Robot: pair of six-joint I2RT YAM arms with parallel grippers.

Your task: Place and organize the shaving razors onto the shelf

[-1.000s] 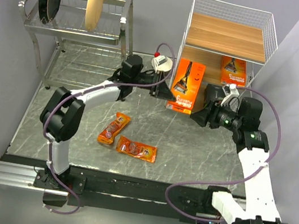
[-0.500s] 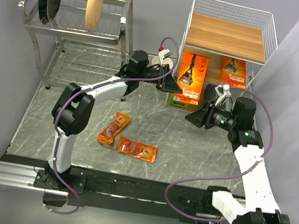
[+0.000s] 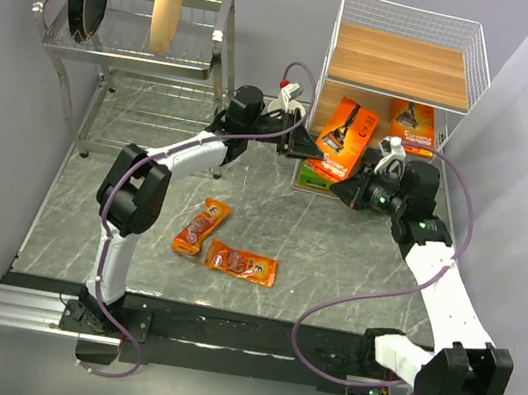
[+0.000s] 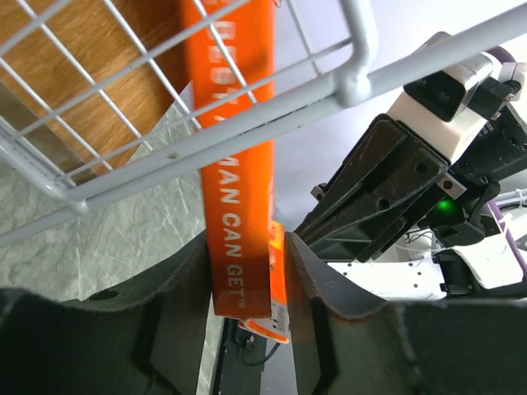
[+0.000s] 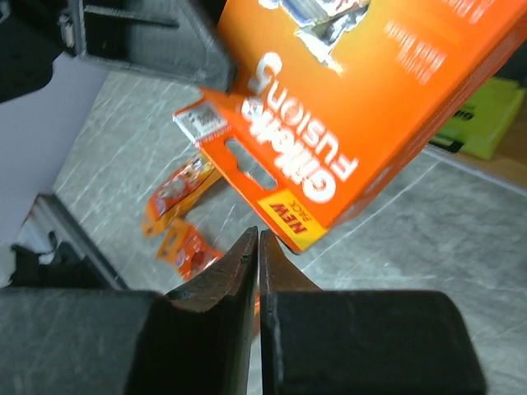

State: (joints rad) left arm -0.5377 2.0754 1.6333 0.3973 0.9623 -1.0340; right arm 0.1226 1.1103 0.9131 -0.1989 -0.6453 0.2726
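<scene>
Orange card (image 4: 239, 164) sits between the still-closing fingers of the left gripper (image 4: 245, 267).

orange card (image 3: 344, 134) now tilted, seemingly deeper into the shelf (image 3: 397, 66)

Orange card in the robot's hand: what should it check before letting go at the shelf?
1. Left hand grips the orange card: not ok yet, still closing around its side edge near the lower end.
2. Card straight: not ok, it leans over in the top view.
3. Card resting on a shelf board: cannot tell, its far end is hidden.
4. Right hand clear of the card: cannot tell, it is shut and empty, with its tips right by the card's corner.
5. Room beside the other card: ok, there is a gap between them.
</scene>
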